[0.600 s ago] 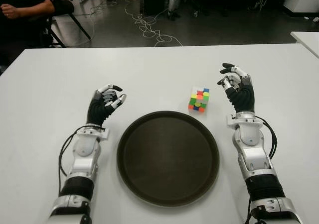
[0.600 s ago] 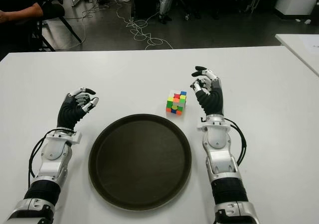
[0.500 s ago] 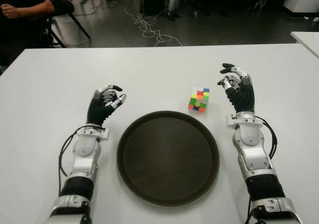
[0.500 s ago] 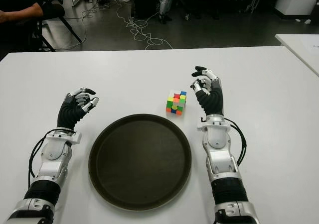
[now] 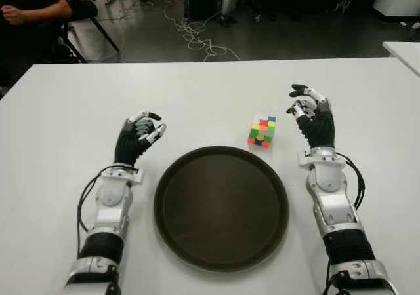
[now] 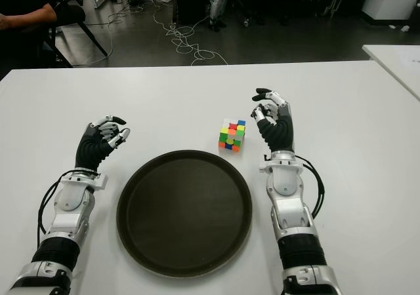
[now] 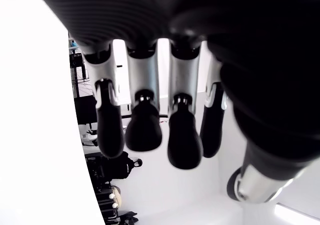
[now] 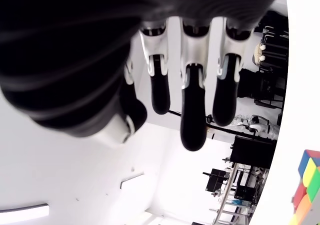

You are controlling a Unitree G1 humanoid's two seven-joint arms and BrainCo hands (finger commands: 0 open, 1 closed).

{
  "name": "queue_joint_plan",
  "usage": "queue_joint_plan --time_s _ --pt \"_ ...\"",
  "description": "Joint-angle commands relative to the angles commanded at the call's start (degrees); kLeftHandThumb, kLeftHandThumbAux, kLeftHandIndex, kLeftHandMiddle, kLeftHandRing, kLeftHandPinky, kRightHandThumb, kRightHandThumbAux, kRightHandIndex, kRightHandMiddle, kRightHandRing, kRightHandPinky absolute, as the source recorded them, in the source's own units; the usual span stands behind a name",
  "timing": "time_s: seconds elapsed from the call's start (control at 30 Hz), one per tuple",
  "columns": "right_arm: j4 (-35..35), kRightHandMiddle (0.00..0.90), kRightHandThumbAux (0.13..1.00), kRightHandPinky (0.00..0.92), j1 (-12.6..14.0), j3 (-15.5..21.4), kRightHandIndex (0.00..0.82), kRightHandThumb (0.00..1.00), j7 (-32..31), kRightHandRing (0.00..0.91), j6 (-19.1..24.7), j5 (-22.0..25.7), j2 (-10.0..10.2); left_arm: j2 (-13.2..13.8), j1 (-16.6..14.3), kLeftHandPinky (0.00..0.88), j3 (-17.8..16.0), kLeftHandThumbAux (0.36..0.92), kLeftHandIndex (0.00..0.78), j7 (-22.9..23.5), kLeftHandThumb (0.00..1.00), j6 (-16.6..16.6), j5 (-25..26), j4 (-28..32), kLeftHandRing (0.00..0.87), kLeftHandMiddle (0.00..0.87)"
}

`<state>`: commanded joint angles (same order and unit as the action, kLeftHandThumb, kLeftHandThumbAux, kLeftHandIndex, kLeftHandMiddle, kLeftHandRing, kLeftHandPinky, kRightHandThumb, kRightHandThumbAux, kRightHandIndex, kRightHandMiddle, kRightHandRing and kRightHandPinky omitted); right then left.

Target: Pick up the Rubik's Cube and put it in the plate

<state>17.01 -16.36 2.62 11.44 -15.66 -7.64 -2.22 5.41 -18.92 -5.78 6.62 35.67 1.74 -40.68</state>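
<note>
White table [image 5: 197, 92] surface carries two items of note. The Rubik's Cube [image 5: 262, 130] sits on the table just beyond the far right rim of the plate [image 5: 221, 207], close to it but apart from it, with clear tabletop on all sides. The plate is a dark round tray, holding nothing, positioned between the two forearms.

The right hand [image 5: 311, 113] shows to the right of the cube, near it and not touching. Its fingers [image 8: 192, 115] are loosely curled and relaxed, with nothing held; the wrist view shows the cube's coloured corner at the frame edge, off to the side of the hand. The left hand [image 5: 138, 137] shows to the left of the plate, beside its far left rim, fingers [image 7: 143, 127] hanging relaxed and slightly bent, holding nothing.

No object stands between the right hand and the cube, nor between the cube and the plate.

Beyond the far table edge: dark floor with loose cables [image 5: 197, 36], a seated person [image 5: 33, 10] at far left, and the corner of a second white table [image 5: 403, 49] at far right.
</note>
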Motion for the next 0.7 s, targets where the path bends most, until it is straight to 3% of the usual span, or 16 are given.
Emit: queue_joint_plan --time_s 0.7 --pt "0.5 0.806 0.717 0.785 -0.4 0.1 0.441 0.703 0.6 0.800 0.2 -0.2 0.1 -0.1 -0.4 0.743 -0.1 0.711 0.436 0.6 0.702 1.4 0.5 -1.0 0.762 0.765"
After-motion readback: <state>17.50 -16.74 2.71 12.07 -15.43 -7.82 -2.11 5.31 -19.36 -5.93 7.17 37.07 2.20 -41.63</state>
